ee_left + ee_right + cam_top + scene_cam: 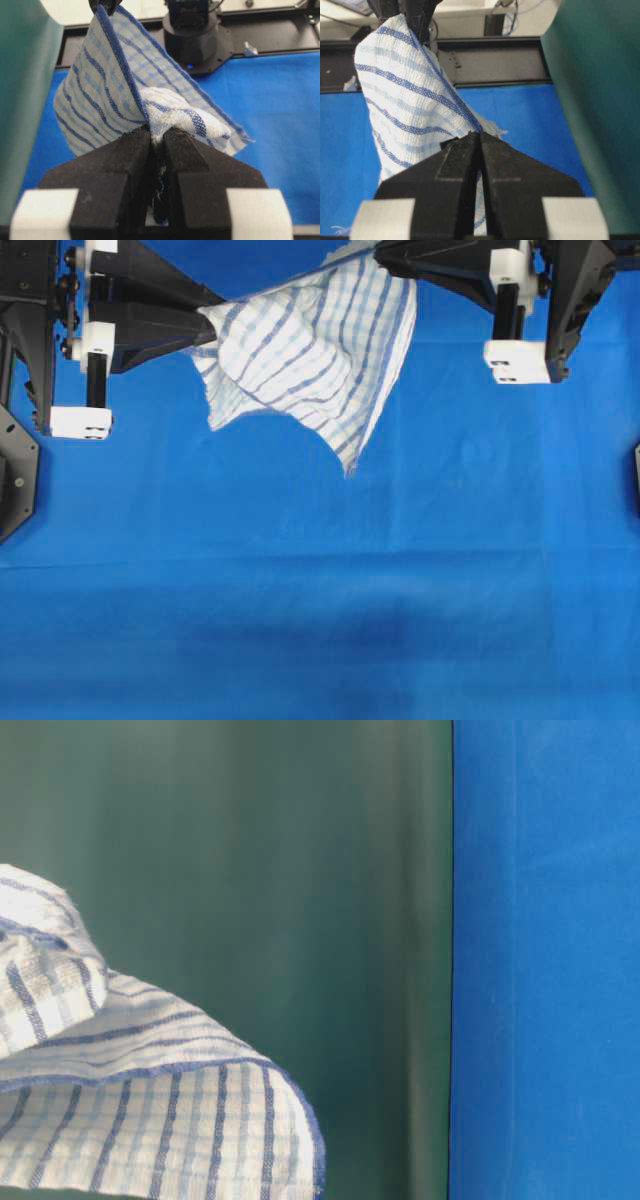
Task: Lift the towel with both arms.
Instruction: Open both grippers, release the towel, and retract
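I see the towel [310, 350] hanging clear above the blue sheet [320, 590], stretched between my arms. The left end effector [156, 137] is clamped on one corner, the right end effector [480, 136] on another.

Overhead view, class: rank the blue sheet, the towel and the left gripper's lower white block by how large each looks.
1. Blue sheet, filling most of the view.
2. Towel, raised nearer the camera, so it looks enlarged.
3. White block, clearly smallest.

both arms [130, 310] raised, fingers [132, 150] pinched tight together.
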